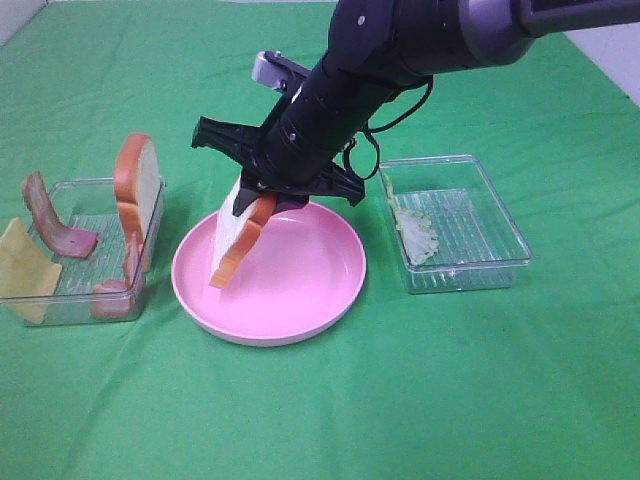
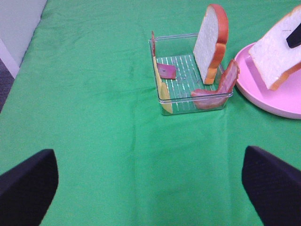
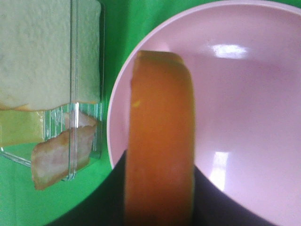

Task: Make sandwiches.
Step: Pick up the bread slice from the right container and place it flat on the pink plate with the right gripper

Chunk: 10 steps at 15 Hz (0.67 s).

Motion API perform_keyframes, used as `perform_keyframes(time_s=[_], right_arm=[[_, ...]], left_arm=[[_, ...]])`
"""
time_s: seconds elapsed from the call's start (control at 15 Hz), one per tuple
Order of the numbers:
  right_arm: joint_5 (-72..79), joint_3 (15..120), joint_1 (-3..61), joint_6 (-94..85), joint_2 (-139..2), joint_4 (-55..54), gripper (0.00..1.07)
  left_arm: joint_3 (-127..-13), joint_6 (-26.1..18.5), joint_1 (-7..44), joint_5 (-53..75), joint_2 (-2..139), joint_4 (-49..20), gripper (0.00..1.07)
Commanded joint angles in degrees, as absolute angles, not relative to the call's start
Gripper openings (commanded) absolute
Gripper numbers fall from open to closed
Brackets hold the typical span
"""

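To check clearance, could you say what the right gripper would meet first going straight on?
Probably the pink plate: the right gripper points down at it, and its held bread slice would touch first.

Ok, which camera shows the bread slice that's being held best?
Left wrist: the bread slice shows its white face and crust, barely covered. Exterior high has the right end effector partly hiding it; right wrist sees only its crust edge-on.
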<state>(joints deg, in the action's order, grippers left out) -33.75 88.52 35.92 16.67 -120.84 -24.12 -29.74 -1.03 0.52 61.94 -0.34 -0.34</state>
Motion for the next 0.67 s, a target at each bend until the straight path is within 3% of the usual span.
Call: perform_keyframes(time_s=[0.07,0.67], right_arm=[[-32.3,88.9,36.0,16.9,-121.1,-24.6,0.00],[-32.6,88.9,36.0,16.7,-123.9,-24.5,0.00]], left_arm=[[-29.7,-0.7,0.5,61.7,-1.1,-0.8,1.00],[-29.7,-0.7,0.5,61.7,-1.1,-0.8,1.00]])
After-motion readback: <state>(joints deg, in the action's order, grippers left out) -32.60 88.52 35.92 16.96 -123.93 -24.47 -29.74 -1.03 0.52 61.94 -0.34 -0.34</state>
